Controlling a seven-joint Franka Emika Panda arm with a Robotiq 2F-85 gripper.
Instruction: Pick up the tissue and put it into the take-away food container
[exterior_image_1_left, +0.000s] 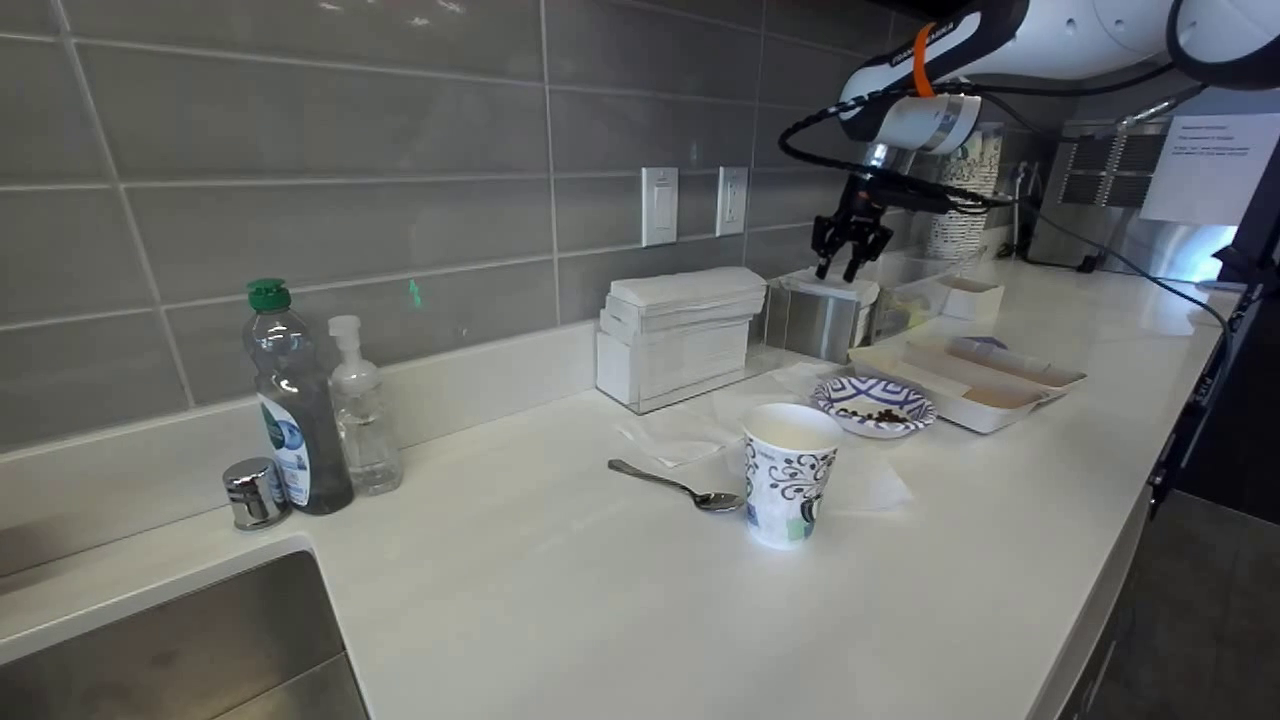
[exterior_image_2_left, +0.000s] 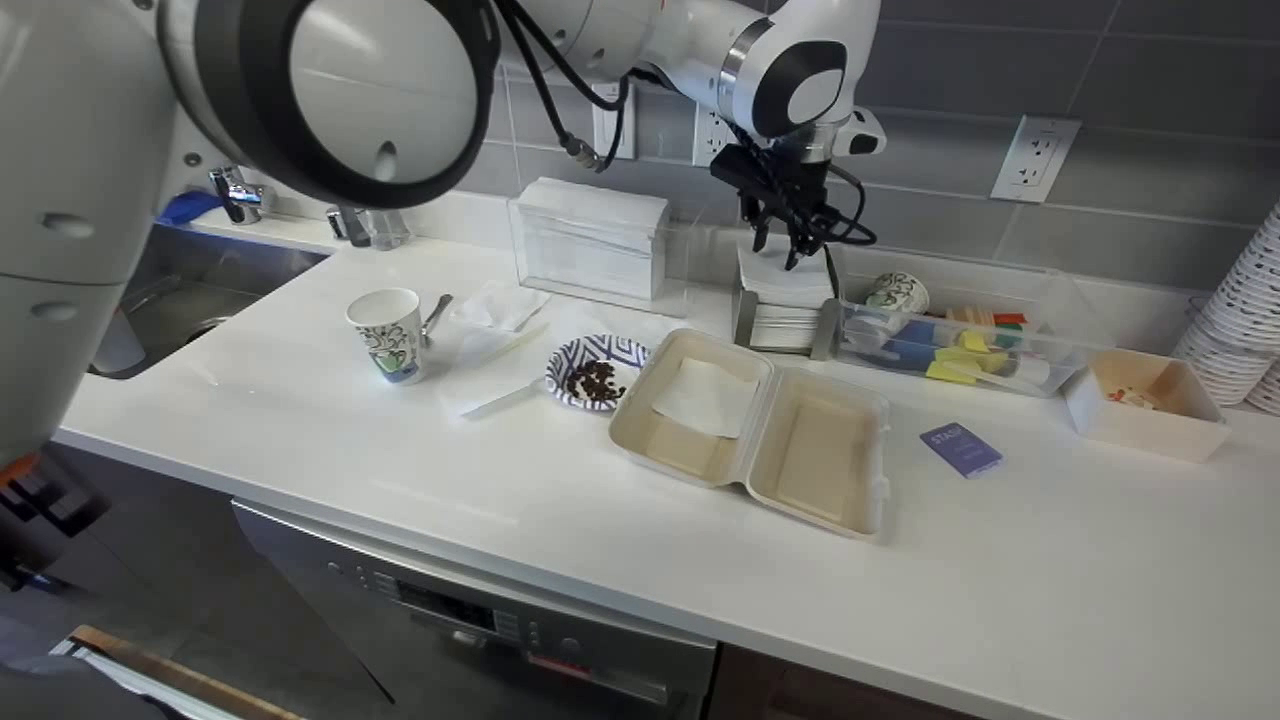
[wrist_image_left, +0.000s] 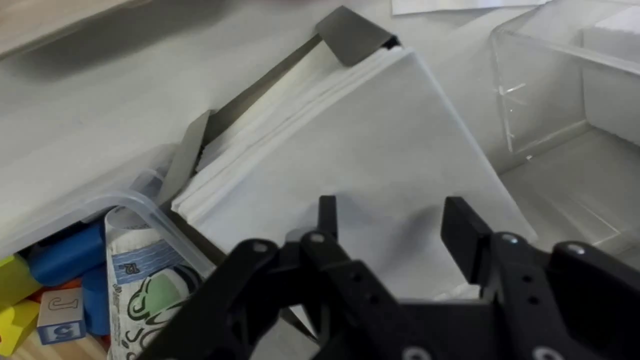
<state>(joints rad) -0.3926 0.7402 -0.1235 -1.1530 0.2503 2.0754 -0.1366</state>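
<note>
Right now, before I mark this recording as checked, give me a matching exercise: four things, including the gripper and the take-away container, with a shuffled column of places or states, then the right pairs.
Things
1. gripper
2. take-away food container
3. patterned plate
4. spoon

Places and states
A. metal, lying beside a standing paper cup
B. spread out in two halves, a white sheet in one
C. open, above the tissue stack
D. holding small dark pieces

Right pairs: 1-C; 2-B; 3-D; 4-A
</note>
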